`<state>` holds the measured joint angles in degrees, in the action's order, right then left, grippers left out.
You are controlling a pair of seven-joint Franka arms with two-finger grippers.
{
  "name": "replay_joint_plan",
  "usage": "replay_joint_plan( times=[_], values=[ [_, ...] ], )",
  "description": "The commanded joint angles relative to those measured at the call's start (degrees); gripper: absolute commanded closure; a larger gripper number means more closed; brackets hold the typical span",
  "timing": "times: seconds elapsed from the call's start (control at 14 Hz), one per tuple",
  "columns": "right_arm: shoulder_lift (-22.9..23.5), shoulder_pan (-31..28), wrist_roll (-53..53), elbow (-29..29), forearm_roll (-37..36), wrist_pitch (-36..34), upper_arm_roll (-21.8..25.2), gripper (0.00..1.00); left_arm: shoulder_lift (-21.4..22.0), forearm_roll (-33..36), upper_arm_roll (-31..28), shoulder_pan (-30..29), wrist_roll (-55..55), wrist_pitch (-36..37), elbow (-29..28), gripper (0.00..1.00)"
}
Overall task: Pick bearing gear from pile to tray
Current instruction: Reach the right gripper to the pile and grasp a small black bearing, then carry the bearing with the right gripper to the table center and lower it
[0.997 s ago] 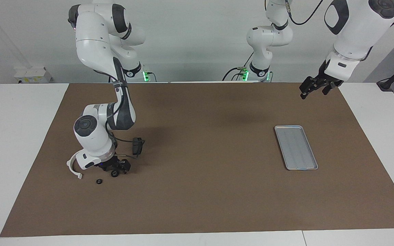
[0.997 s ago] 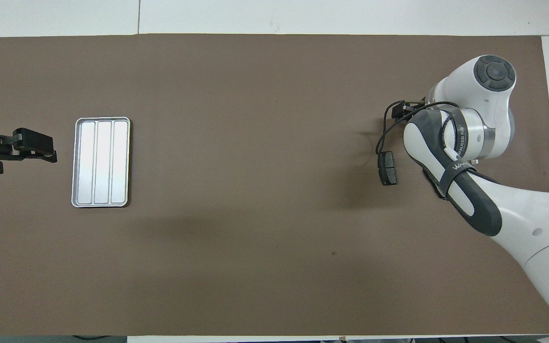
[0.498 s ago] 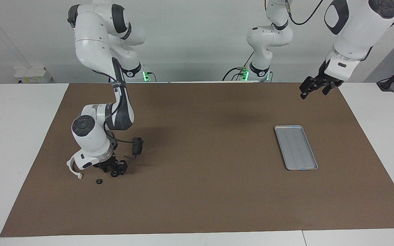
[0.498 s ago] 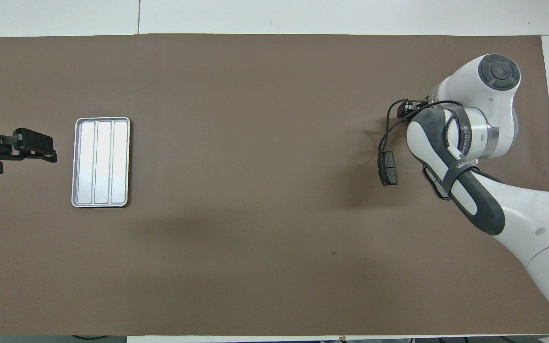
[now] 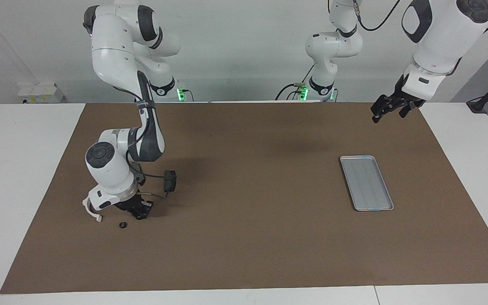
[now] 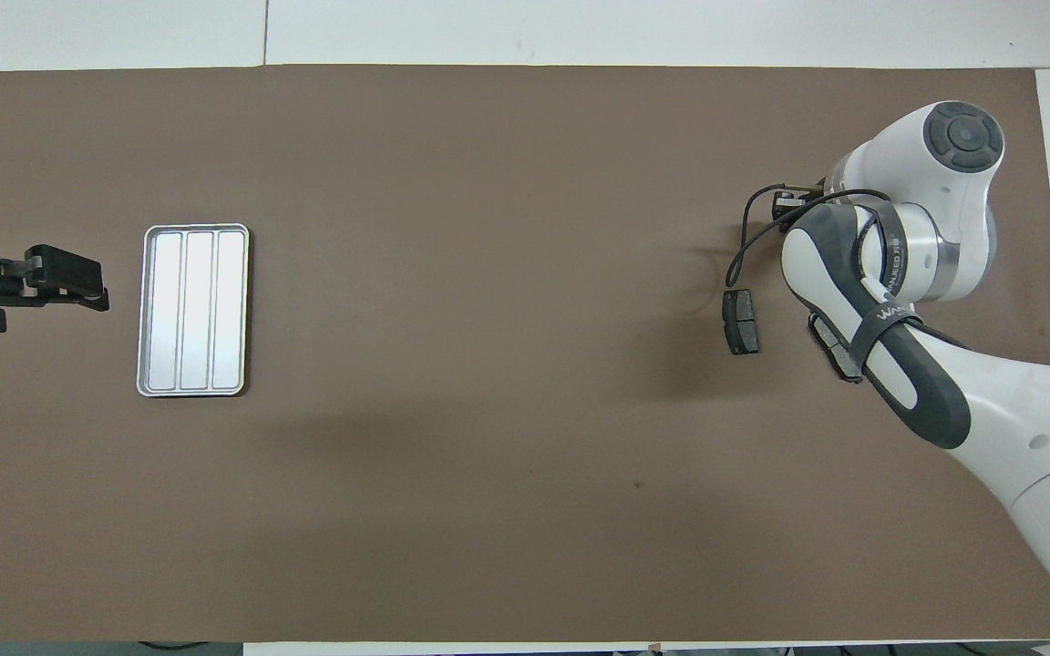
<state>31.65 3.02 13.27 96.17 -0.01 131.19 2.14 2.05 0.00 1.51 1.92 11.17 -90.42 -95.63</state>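
Note:
My right gripper (image 5: pixel 140 213) is down on the mat in the pile, its fingers drawn close around a small black round bearing gear that is almost hidden between them. A second small black round piece (image 5: pixel 122 225) lies on the mat beside it. The white curved arc (image 5: pixel 88 211) shows partly under the right wrist. One dark brake pad (image 5: pixel 170 181) (image 6: pixel 742 322) lies nearer to the robots, and a second one (image 6: pixel 833 347) is half under the arm. The empty silver tray (image 5: pixel 367 183) (image 6: pixel 192 310) lies toward the left arm's end. My left gripper (image 5: pixel 388 115) (image 6: pixel 92 293) waits open in the air.
A brown mat (image 5: pixel 248 237) covers the table, with white table edge (image 5: pixel 11 178) around it. The right arm's wrist and its black cable (image 6: pixel 735 260) hang over the pile and hide most of it in the overhead view.
The right gripper's fingers have drawn in around the round piece that lay between them. The right wrist has shifted slightly toward the table's end. The left arm has not moved.

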Motion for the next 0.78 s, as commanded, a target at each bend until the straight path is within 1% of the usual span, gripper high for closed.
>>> replay_joint_plan(
  times=[0.0,0.07,0.21,0.28,0.36,0.43,0.57,0.71],
  values=[
    [0.34,-0.21,-0.09,-1.33,1.33,-1.62,-0.47,1.0,1.2,0.09,0.25,-0.34,-0.18,0.51,-0.87,0.0],
    [-0.18,0.22,0.0,-4.12,1.07,-6.25,-0.47,1.0,1.2,0.09,0.25,-0.34,-0.18,0.51,-0.87,0.0],
    [-1.41,0.75,0.26,-12.11,0.8,-19.15,-0.64,1.0,1.2,0.09,0.25,-0.34,-0.18,0.51,-0.87,0.0],
    [-2.81,2.23,0.61,-15.28,1.58,-25.05,-0.64,1.0,1.2,0.09,0.16,-0.34,-0.18,0.51,-0.87,0.0],
    [-4.22,4.34,2.97,-17.57,1.77,-30.24,-0.64,1.0,1.2,0.09,0.25,-0.34,-0.18,0.51,-0.87,0.0],
    [-5.28,5.49,7.51,-19.42,1.77,-34.29,-0.9,1.0,1.2,0.09,0.25,-0.34,-0.18,0.51,-0.87,0.0],
    [-6.25,8.65,18.84,-22.5,1.33,-39.32,-4.93,1.0,1.2,0.09,0.25,-0.34,-0.18,0.51,-0.87,0.0],
    [-6.34,11.63,33.68,-24.36,1.24,-40.05,-8.89,1.0,1.2,0.09,0.25,-0.34,-0.18,0.51,-0.87,0.0]
  ],
)
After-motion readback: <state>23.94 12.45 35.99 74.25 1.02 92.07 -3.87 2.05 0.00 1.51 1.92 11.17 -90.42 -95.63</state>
